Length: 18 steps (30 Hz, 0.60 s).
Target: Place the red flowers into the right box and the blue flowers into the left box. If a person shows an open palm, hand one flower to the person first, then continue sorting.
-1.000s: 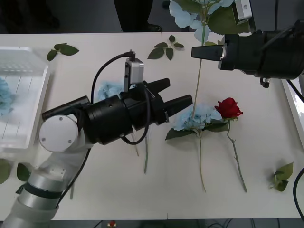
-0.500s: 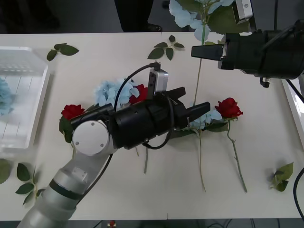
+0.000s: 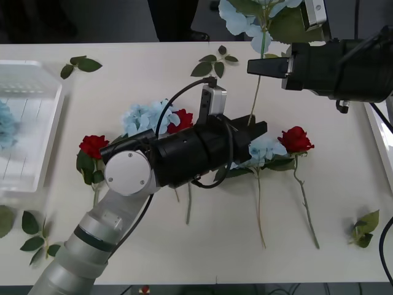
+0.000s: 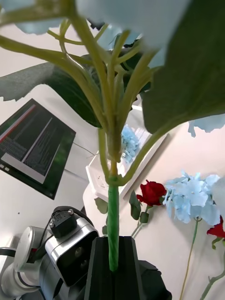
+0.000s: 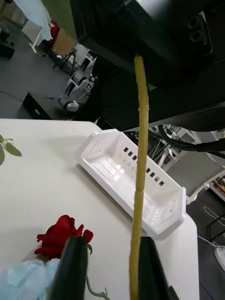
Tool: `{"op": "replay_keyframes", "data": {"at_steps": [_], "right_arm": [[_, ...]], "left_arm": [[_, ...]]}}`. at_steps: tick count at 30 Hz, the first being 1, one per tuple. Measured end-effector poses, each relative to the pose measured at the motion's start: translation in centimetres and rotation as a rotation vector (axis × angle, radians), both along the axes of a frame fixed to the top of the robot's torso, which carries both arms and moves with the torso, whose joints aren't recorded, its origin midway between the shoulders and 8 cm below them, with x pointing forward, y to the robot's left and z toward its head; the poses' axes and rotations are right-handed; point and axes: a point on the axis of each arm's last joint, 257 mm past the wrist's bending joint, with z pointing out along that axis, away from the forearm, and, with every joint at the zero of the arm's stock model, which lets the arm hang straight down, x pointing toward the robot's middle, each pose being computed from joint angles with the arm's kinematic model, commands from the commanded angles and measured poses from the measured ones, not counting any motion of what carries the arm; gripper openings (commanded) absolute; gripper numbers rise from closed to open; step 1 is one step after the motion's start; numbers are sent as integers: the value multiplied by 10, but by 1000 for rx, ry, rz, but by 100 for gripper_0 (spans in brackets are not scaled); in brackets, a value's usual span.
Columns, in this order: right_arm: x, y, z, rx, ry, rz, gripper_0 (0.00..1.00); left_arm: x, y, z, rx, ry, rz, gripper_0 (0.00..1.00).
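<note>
My right gripper (image 3: 261, 66) is raised over the table's far right, shut on the stem of a blue flower (image 3: 245, 18) whose head stands above it. In the right wrist view that green stem (image 4: 112, 225) runs down between the black fingers. The stem's lower end hangs down between the fingers of my left gripper (image 3: 253, 129), which is open. In the left wrist view the stem (image 5: 140, 164) lies close to one finger (image 5: 150, 267). Red flowers (image 3: 296, 139) (image 3: 93, 145) (image 3: 181, 120) and blue flowers (image 3: 264, 147) (image 3: 144, 117) lie on the table.
The left box (image 3: 27, 153) at the table's left edge holds a blue flower (image 3: 5, 132). The right box (image 3: 384, 141) shows its rim at the right edge, and shows as a white tray (image 5: 136, 183) in the left wrist view. Loose leaf sprigs (image 3: 83, 63) (image 3: 215, 63) (image 3: 365, 228) lie about.
My left arm has swung right and forward, bringing its fingers around the hanging stem and uncovering the roses and blue flower behind it. The right arm has stayed still.
</note>
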Motion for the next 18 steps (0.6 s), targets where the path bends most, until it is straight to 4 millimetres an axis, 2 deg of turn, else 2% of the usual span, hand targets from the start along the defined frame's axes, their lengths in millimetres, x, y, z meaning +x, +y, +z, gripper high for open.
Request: {"op": "replay_keyframes", "data": {"at_steps": [10, 11, 12, 13, 14, 15, 18], "right_arm": [[0, 0, 0, 0, 0, 0, 0], [0, 0, 0, 0, 0, 0, 9], [0, 0, 0, 0, 0, 0, 34], [0, 0, 0, 0, 0, 0, 70], [0, 0, 0, 0, 0, 0, 81], [0, 0, 0, 1, 0, 0, 99], [-1, 0, 1, 6, 1, 4, 100]], "left_arm": [[0, 0, 0, 0, 0, 0, 0], [0, 0, 0, 0, 0, 0, 0], [0, 0, 0, 0, 1, 0, 0], [0, 0, 0, 0, 1, 0, 0], [0, 0, 0, 0, 1, 0, 0], [0, 0, 0, 0, 1, 0, 0], [0, 0, 0, -1, 2, 0, 0]]}}
